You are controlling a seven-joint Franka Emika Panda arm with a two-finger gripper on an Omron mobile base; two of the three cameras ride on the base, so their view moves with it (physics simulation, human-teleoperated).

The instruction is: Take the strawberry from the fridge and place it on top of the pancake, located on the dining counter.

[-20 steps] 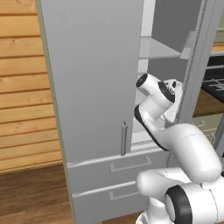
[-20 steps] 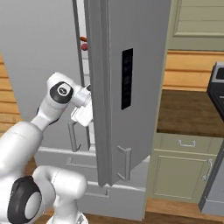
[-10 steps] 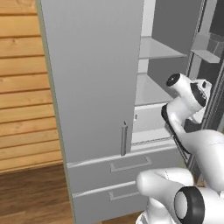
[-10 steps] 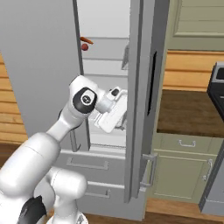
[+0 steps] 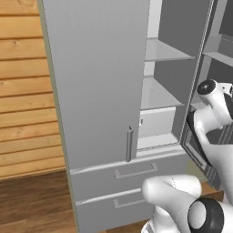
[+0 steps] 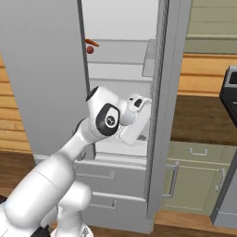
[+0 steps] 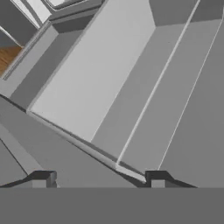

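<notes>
Hand view, nearest first: two dark fingertips [image 7: 43,177] stand well apart at the bottom edge with nothing between them, so the hand [image 7: 99,178] is spread and carries nothing. Past the tips lies a pale grey shelf edge and sloping interior panels of the fridge [image 7: 109,78]; a sliver of brown wood shows at far left. Right base view: white arm [image 6: 65,162] rises from lower left, elbow joint in front of the fridge opening, hand [image 6: 139,109] up against the inner edge of the open right door [image 6: 169,92], pointing right toward the door's inner side. Whether it touches the door can't be told. Below it are the two lower drawers [image 6: 106,185] with bar handles. Left door [image 6: 41,74] is closed. Further back, on an upper shelf just beside the left door's edge, sits the strawberry [image 6: 90,49], small, dark red, with a thin orange-red stick-like item [image 6: 92,42] just above it, touching or nearly so. Strawberry is well above the hand and apart from it. Left base view: closed left door [image 5: 95,82] fills the front, pale shelves [image 5: 164,50] behind it, arm at right by the open door. Wood plank wall [image 5: 22,91] at far left.
</notes>
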